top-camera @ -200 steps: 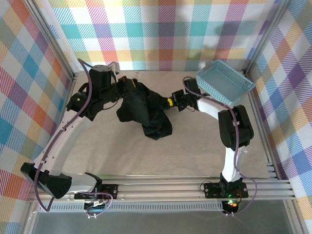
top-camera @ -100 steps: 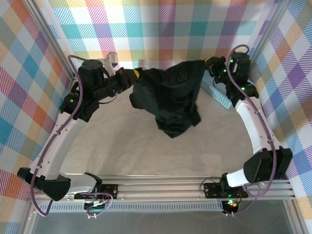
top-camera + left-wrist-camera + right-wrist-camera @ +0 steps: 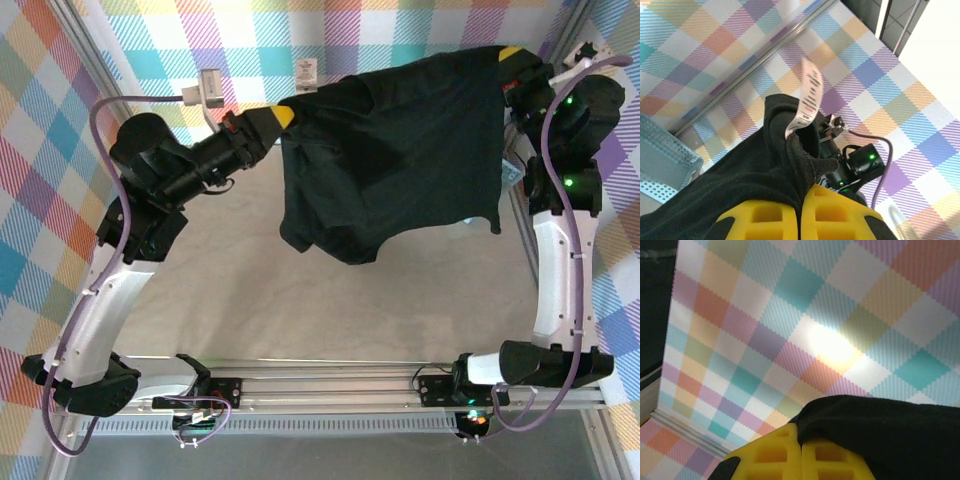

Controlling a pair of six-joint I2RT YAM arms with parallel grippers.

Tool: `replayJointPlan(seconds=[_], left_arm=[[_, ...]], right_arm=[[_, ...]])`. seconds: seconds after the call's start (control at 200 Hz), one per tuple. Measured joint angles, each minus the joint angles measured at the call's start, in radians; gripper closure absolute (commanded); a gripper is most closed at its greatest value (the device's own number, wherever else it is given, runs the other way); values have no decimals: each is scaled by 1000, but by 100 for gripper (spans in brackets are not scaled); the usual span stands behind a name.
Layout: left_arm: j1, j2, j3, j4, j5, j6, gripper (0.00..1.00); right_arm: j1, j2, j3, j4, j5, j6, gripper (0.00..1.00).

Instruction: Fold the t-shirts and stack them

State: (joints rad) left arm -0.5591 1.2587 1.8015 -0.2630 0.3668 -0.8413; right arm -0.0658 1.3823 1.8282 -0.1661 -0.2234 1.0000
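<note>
Since half a second ago both arms have risen and swung apart. The black t-shirt (image 3: pixel 400 150) has gone from a bunched drape to a broad sheet stretched between them, over the far edge of the table (image 3: pixel 300 300).

From above, the cloth covers most of the far right corner. In the left wrist view one corner of the light-blue basket (image 3: pixel 662 160) shows, cut off by the frame. The shirt's dark folds swallow its seams, so we cannot make out the neckline or say which edge each arm holds. We also cannot tell whether the hanging lower edge touches the table.

The left jaws are closed on the shirt's upper left end. Their yellow fingers (image 3: pixel 765 220) press together with cloth bunched between them, and a white label (image 3: pixel 807 97) stands up from the pinched fold.

The right jaws are closed on the upper right end, near the far right corner. Their yellow fingers (image 3: pixel 770 455) meet, and black cloth spills over the right-hand one and runs off the frame.
</note>
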Motion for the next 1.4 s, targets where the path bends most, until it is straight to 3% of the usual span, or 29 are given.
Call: replayJointPlan(seconds=[0.18, 0.45, 0.535, 0.585, 0.65, 0.75, 0.875, 1.055, 1.2, 1.4], left_arm=[[47, -32, -50, -134, -184, -33, 100], [304, 15, -478, -271, -389, -143, 100], [391, 79, -545, -288, -404, -142, 100], [439, 126, -558, -290, -411, -135, 87], [487, 183, -559, -288, -429, -118, 60], [524, 252, -547, -331, -477, -81, 48], [510, 286, -510, -412, -525, -21, 44], [391, 271, -529, -486, -508, 58, 44], [285, 340, -550, -499, -435, 146, 42], [210, 559, -516, -503, -399, 230, 43]], right_arm=[[40, 197, 66, 31, -114, -24, 100], [222, 656, 240, -77, -237, -137, 100], [276, 808, 350, -163, -260, -164, 84], [306, 907, 449, -216, -272, -176, 69], [334, 1012, 563, -284, -278, -202, 53], [354, 1088, 651, -385, -274, -233, 44], [355, 1025, 554, -441, -238, -258, 43], [356, 623, -47, -387, -154, -235, 46], [359, 359, -395, -375, -91, -206, 42], [361, 292, -646, -393, -48, -160, 41]])
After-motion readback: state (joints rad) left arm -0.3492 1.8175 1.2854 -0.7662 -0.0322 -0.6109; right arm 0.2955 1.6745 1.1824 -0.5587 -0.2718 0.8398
